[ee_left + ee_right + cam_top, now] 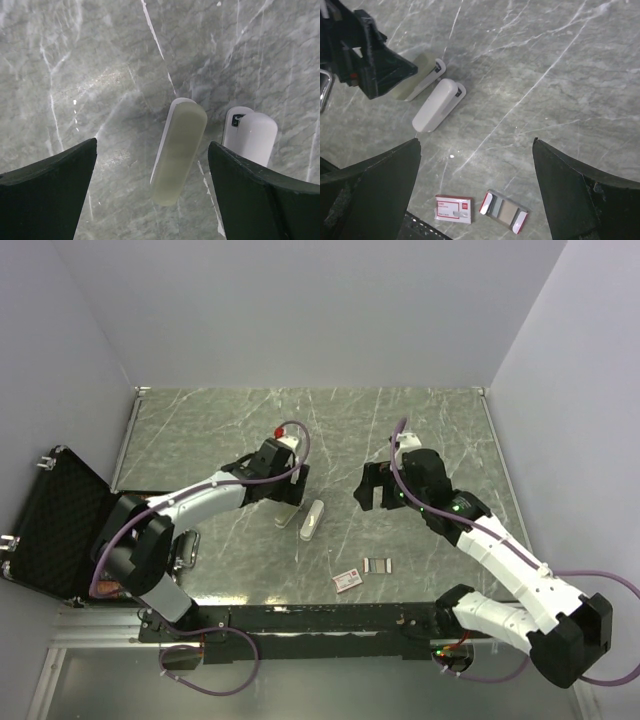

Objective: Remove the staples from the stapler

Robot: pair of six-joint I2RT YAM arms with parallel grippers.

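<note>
bright, even, diffuse light from above; no hard glare. grey marble table [200, 420] shows only a faint sheen. soft shadows pool under both arms in the top view. left wrist view: slightly soft overall; left gripper [152, 142] fingers [45, 190] near-black, detail lost. right wrist view crisp mid-frame; right gripper [476, 141] fingers [580, 190] blurred at edges.

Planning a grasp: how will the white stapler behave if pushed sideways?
The white stapler looks rigid, with a smooth rounded shell, so it may slip in a grip. Lying flat on the polished table, it would probably slide or pivot rather than roll.
</note>
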